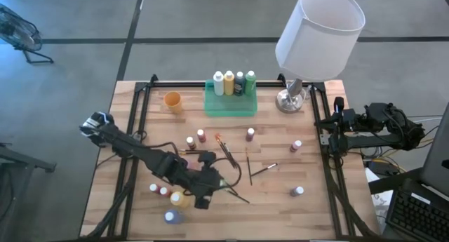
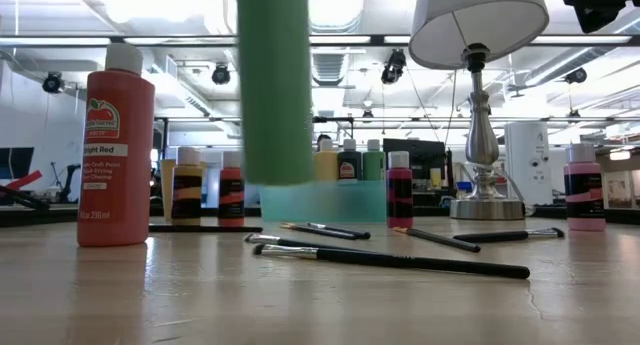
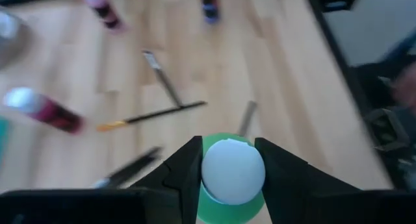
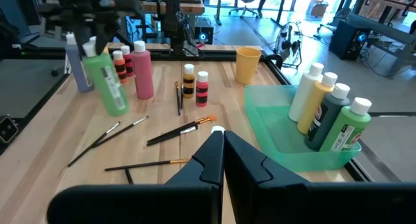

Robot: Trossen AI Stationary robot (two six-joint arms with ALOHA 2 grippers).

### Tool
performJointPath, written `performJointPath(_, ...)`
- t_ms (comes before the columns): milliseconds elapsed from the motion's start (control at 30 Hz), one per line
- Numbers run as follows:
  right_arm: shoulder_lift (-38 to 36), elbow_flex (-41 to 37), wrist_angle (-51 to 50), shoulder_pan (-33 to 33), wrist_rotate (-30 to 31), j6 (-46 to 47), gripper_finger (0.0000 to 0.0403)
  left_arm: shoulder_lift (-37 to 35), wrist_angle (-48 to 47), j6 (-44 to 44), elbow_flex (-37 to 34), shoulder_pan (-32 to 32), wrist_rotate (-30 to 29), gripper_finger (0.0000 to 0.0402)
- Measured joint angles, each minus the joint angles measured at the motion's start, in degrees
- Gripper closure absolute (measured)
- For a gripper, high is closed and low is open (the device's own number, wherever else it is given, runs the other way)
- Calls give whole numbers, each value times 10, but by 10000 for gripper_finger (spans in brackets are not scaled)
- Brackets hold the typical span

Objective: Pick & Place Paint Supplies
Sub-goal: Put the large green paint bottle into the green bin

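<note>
My left gripper (image 1: 208, 188) is over the table's near middle, shut on a green paint bottle (image 4: 110, 84) with a white cap. The bottle also shows in the low view (image 2: 275, 85) and in the left wrist view (image 3: 231, 208). In the high view the gripper hides it. My right gripper (image 4: 222, 136) is shut and empty at the table's right edge (image 1: 326, 126). Several small bottles, such as a red one (image 2: 115, 145) and a pink one (image 1: 250, 134), stand on their bases. Several dark-handled brushes (image 1: 226, 149) lie flat on the table. My left gripper pinches the green bottle at its white cap (image 3: 211, 169) between its two fingers (image 3: 185, 165). The fingers come from above, pointing down. The bottle hangs below them, nearly upright, and its bottom (image 2: 275, 180) is lifted clear of the table.
A green tray (image 1: 230, 109) at the far middle holds several bottles (image 1: 235, 83). An orange cup (image 1: 172, 100) stands to its left and a lamp (image 1: 319, 31) to its right. Several bottles (image 1: 168, 196) cluster just left of my left gripper. Black rails run along both table sides.
</note>
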Motion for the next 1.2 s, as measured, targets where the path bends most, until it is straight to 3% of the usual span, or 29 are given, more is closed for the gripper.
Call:
performJointPath(667, 0, 0, 0, 0, 0, 0, 394, 0, -24, 44, 36, 106, -8, 266)
performJointPath(1200, 0, 0, 0, 0, 0, 0, 394, -37, -28, 76, 36, 231, -4, 266)
